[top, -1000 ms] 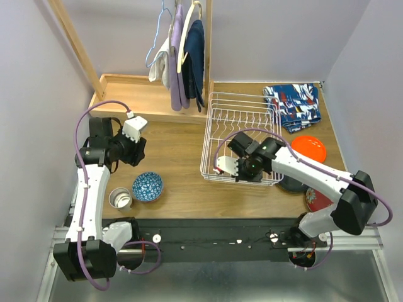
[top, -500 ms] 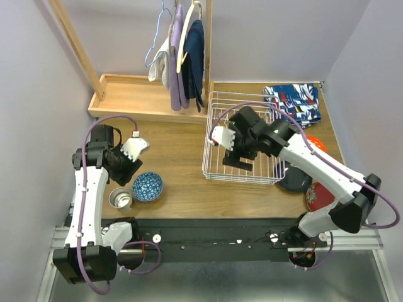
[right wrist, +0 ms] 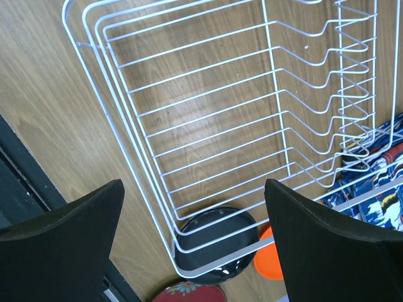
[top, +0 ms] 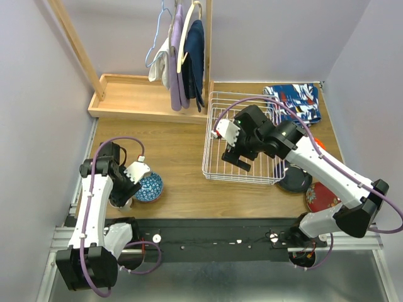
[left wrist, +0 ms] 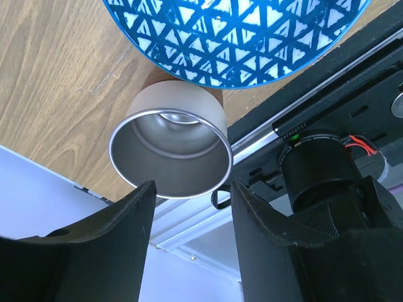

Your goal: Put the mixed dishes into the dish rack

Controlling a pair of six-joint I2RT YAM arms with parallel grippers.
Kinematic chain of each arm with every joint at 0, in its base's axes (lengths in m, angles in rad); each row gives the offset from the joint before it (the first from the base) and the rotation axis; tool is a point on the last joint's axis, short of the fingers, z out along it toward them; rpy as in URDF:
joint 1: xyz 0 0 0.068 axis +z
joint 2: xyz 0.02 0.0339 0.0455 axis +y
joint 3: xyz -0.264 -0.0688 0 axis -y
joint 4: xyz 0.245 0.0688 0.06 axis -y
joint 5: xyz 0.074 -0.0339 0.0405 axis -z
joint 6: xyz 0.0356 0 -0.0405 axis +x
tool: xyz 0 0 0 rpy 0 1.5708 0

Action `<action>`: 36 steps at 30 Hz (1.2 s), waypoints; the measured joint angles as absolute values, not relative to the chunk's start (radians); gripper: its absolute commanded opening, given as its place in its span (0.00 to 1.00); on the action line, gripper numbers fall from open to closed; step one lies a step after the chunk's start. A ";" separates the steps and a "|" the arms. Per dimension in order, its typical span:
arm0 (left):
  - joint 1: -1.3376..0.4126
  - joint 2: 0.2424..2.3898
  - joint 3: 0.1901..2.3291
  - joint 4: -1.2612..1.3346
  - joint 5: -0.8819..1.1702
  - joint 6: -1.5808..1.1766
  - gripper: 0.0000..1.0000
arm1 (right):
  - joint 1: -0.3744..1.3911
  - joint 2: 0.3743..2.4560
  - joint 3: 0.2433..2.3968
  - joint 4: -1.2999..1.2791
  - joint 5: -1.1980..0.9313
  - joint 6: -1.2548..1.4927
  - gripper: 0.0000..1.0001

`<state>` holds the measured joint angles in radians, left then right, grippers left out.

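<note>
In the left wrist view my left gripper point(left wrist: 189, 245) is open and empty, its fingertips just short of the rim of the tan cup point(left wrist: 170, 148), which has a metal inside. The blue-patterned bowl point(left wrist: 233, 38) sits right beside the cup. From above, the left gripper point(top: 126, 189) hangs over the cup beside the bowl point(top: 151, 187). My right gripper point(top: 239, 162) is open above the white wire dish rack point(top: 217, 173), holding nothing. Through the rack's wires point(right wrist: 189, 113) show the black plate point(right wrist: 217, 242) and part of the orange plate point(right wrist: 271, 261); the dark red plate point(right wrist: 189, 294) lies outside the rack. The red-white bowl is out of view.
A blue-red cloth point(top: 293, 104) lies behind the rack's right end. A shallow wooden tray point(top: 135, 94) and a hanger stand with clothes point(top: 182, 56) are at the back. The cup and bowl stand close to the table's near edge and the black rail point(left wrist: 327, 94).
The left arm swung down and toward the near edge, onto the cup and bowl. The right gripper rose from the rack's near edge to above its middle.
</note>
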<state>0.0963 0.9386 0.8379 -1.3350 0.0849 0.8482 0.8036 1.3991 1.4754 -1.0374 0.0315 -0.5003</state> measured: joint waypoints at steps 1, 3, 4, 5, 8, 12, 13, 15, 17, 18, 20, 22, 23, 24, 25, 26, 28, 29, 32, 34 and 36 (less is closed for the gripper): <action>0.096 0.941 0.838 -1.335 0.085 0.849 0.60 | 0.804 1.399 1.473 -1.036 0.031 -0.498 1.00; 0.096 0.942 0.838 -1.335 0.086 0.849 0.62 | 0.804 1.399 1.469 -1.036 0.031 -0.497 1.00; 0.096 0.943 0.839 -1.335 0.087 0.850 0.64 | 0.804 1.399 1.467 -1.036 0.031 -0.497 1.00; 0.096 0.945 0.843 -1.337 0.089 0.851 0.65 | 0.804 1.399 1.465 -1.036 0.031 -0.497 1.00; 0.096 0.950 0.867 -1.337 0.111 0.852 0.66 | 0.804 1.399 1.462 -1.033 0.031 -0.497 1.00; 0.089 0.960 0.882 -1.337 0.142 0.851 0.66 | 0.804 1.399 1.449 -1.028 0.031 -0.497 1.00; 0.084 0.973 0.885 -1.338 0.153 0.849 0.65 | 0.804 1.399 1.443 -1.027 0.031 -0.497 1.00; 0.073 1.003 0.890 -1.336 0.172 0.844 0.62 | 0.804 1.399 1.435 -1.026 0.031 -0.497 1.00; 0.061 1.022 0.890 -1.336 0.178 0.841 0.58 | 0.804 1.399 1.428 -1.026 0.031 -0.497 1.00; 0.051 1.035 0.890 -1.336 0.179 0.835 0.56 | 0.804 1.399 1.425 -1.026 0.032 -0.498 1.00; 0.042 1.068 0.890 -1.336 0.180 0.817 0.52 | 0.804 1.399 1.419 -1.025 0.032 -0.498 1.00; 0.038 1.090 0.890 -1.336 0.180 0.806 0.50 | 0.804 1.399 1.415 -1.025 0.033 -0.498 1.00; 0.038 1.098 0.890 -1.335 0.180 0.798 0.49 | 0.804 1.399 1.414 -1.024 0.033 -0.498 1.00; 0.037 1.111 0.889 -1.336 0.179 0.790 0.47 | 0.804 1.399 1.413 -1.024 0.033 -0.499 1.00; 0.037 1.116 0.889 -1.336 0.179 0.786 0.44 | 0.804 1.399 1.412 -1.024 0.034 -0.499 1.00; 0.037 1.125 0.889 -1.336 0.179 0.777 0.42 | 0.804 1.399 1.411 -1.023 0.035 -0.500 1.00; 0.035 1.142 0.887 -1.336 0.177 0.759 0.41 | 0.804 1.399 1.409 -1.021 0.037 -0.504 1.00; 0.033 1.152 0.885 -1.336 0.176 0.750 0.41 | 0.804 1.399 1.408 -1.021 0.038 -0.506 1.00; 0.021 1.181 0.876 -1.336 0.171 0.721 0.43 | 0.804 1.400 1.407 -1.018 0.039 -0.508 1.00; 0.011 1.192 0.875 -1.336 0.168 0.701 0.43 | 0.804 1.400 1.407 -1.018 0.040 -0.511 1.00; -0.004 1.195 0.875 -1.336 0.160 0.685 0.38 | 0.804 1.401 1.407 -1.018 0.040 -0.514 1.00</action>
<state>-0.0040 1.1954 0.8749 -1.3357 0.1604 0.6849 0.8036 1.4006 1.4071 -1.0180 0.0399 -0.5140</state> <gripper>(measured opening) 0.429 0.996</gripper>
